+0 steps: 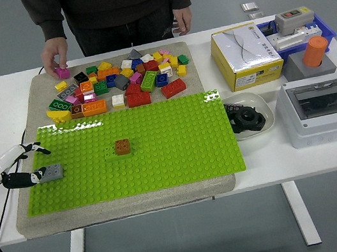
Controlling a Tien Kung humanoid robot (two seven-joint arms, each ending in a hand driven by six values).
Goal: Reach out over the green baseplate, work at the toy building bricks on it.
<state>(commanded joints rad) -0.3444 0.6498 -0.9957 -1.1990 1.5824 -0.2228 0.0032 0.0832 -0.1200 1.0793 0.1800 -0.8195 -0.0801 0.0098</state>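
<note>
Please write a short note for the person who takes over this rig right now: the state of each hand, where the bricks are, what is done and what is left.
Left hand: at the left edge of the green baseplate, fingers open at the grey brick, which sits on the plate.
Right hand: not in view.
Done: a brown brick on a green brick stands mid-plate.
Left: the loose brick pile lies on the mat beyond the plate. Whether the grey brick is pressed down I cannot tell.
Note: a person's hand holds a pink brick at the pile's far left.
</note>
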